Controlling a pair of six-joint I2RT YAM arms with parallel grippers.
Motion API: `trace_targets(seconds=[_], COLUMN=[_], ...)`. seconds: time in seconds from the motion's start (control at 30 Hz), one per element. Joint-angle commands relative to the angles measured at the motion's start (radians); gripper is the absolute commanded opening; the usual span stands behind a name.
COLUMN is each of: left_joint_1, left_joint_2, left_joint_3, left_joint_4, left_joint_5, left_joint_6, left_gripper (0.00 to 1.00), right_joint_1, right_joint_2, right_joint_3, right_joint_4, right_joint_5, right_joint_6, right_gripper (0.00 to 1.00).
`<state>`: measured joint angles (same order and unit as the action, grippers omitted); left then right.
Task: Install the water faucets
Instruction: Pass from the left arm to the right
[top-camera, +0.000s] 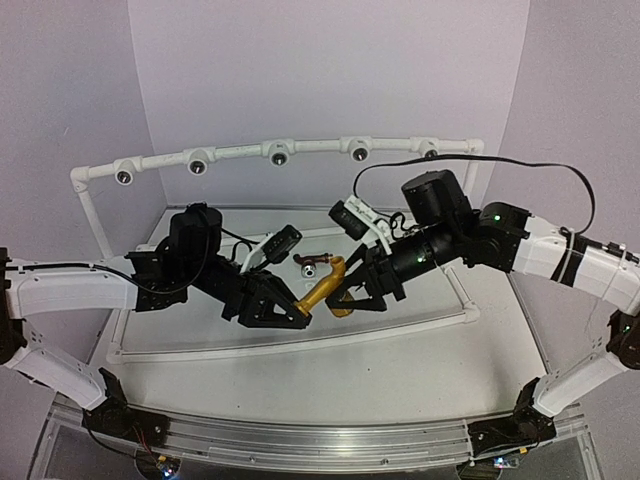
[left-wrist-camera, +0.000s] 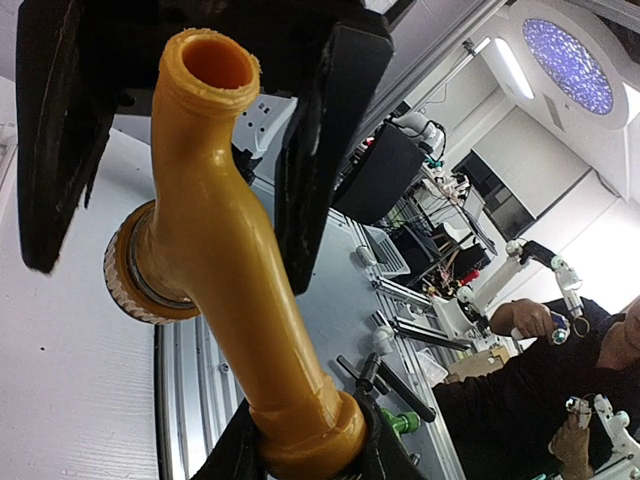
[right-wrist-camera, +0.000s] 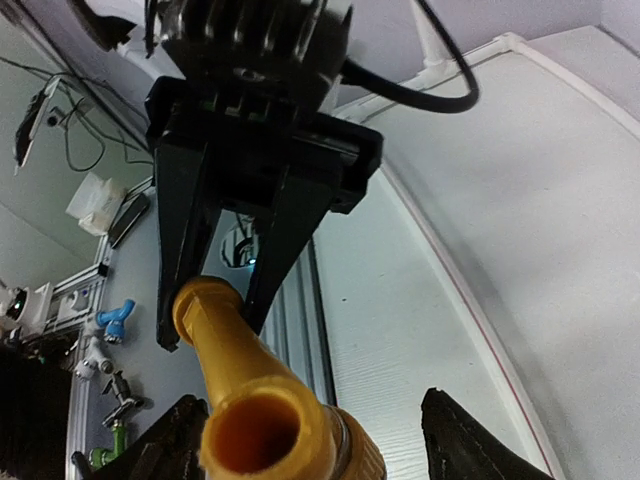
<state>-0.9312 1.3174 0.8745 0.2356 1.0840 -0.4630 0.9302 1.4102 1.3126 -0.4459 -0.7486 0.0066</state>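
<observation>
Pinches yellow faucet (left-wrist-camera: 225, 250) tight between left gripper (left-wrist-camera: 310, 442) fingertips; straddles its threaded mouth with right gripper (right-wrist-camera: 310, 420) spread wide.

Yellow-orange faucet (left-wrist-camera: 225, 250): plastic, smooth, semi-gloss; the rim of its threaded mouth is ragged. Its collar (left-wrist-camera: 125, 290): yellow-orange, knurled, plastic in look. Right tool (left-wrist-camera: 168, 278) and left tool (right-wrist-camera: 212, 318): black plastic, matt. Bench (left-wrist-camera: 60, 400): white, matt, finely ribbed. Rail (top-camera: 320, 442) along the bottom of the top view: bright, reflective metal. Pipe frame (top-camera: 240, 152): white plastic, smooth.
</observation>
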Motion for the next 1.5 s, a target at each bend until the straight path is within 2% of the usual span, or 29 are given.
trace_targets(seconds=[0.0, 0.23, 0.33, 0.7, 1.0, 1.23, 1.33, 1.47], left_joint_1=[-0.009, -0.009, -0.009, -0.009, -0.009, -0.009, -0.009, -0.009], left_joint_2=[-0.013, 0.012, 0.021, 0.041, 0.036, 0.038, 0.042, 0.048], left_joint_3=[0.021, 0.038, 0.041, 0.068, 0.067, 0.065, 0.068, 0.066], left_joint_4=[0.036, 0.036, 0.036, 0.036, 0.037, 0.036, 0.036, 0.036], left_joint_5=[0.065, 0.073, 0.075, 0.064, 0.052, 0.058, 0.061, 0.060], left_joint_6=[0.030, 0.039, 0.038, 0.034, 0.029, 0.029, 0.028, 0.025], left_gripper=[0.00, 0.00, 0.00, 0.00, 0.00, 0.00, 0.00, 0.00], right_joint_1=[-0.002, -0.002, -0.002, -0.001, 0.002, 0.005, 0.007, 0.010], right_joint_2=[0.024, 0.069, 0.074, 0.117, 0.083, 0.070, 0.065, 0.072], right_joint_3=[0.066, 0.060, 0.041, 0.028, -0.046, -0.064, -0.066, -0.052], right_joint_4=[0.016, 0.061, 0.112, 0.116, 0.117, 0.118, 0.119, 0.143], right_joint_5=[-0.245, -0.395, -0.415, -0.436, -0.372, -0.381, -0.385, -0.415], right_joint_6=[0.028, 0.053, 0.081, 0.059, -0.054, -0.092, -0.103, -0.082], right_gripper=[0.66, 0.50, 0.50, 0.56, 0.55, 0.46, 0.47, 0.39])
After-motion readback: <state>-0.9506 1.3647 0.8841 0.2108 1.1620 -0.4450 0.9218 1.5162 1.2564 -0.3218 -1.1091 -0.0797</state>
